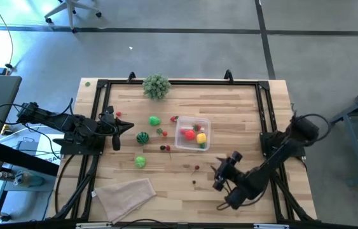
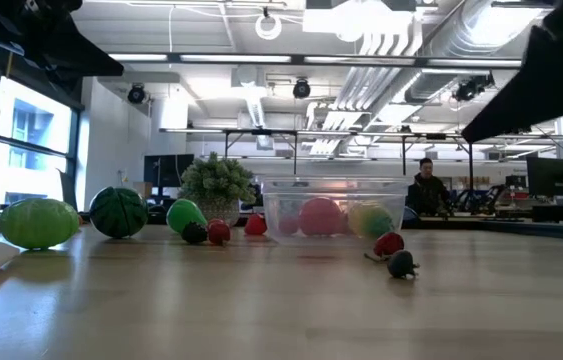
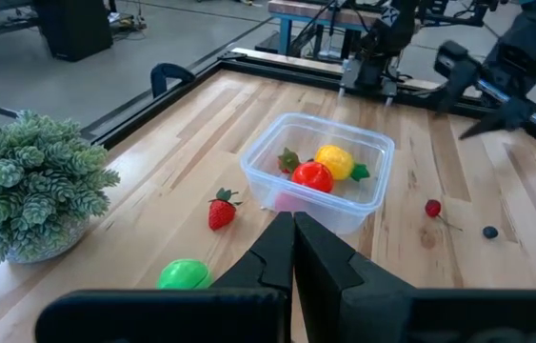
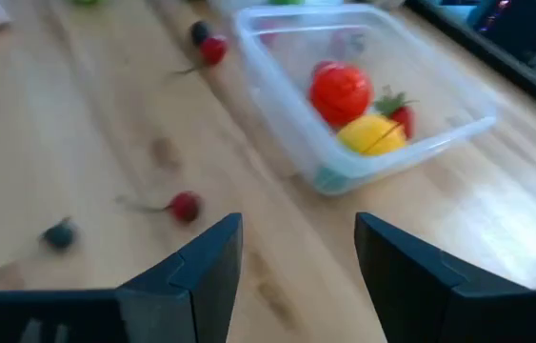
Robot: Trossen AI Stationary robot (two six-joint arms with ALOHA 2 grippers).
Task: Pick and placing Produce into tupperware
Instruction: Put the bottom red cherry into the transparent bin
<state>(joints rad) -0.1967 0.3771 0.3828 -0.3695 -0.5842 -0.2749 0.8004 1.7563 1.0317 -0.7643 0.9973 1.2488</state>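
Note:
The clear tupperware (image 1: 192,134) stands mid-table and holds a red tomato (image 3: 312,176), a yellow piece (image 3: 334,160) and a strawberry (image 4: 401,114). Loose produce lies to its left: a green ball (image 1: 155,120), a striped dark-green ball (image 1: 142,137), a light-green ball (image 1: 140,161) and small red berries (image 1: 166,147). A cherry (image 4: 184,206) and a dark berry (image 4: 58,233) lie near the table's front. My right gripper (image 4: 296,248) is open above the table, right of those two, and points at the tupperware (image 4: 363,86). My left gripper (image 3: 293,229) is shut at the table's left side.
A bushy grey-green plant (image 1: 156,86) stands at the far edge. A beige folded cloth (image 1: 124,194) lies at the near left. A black frame (image 1: 185,82) rims the table. Bare wood lies right of the tupperware. A person (image 2: 427,190) sits in the room beyond.

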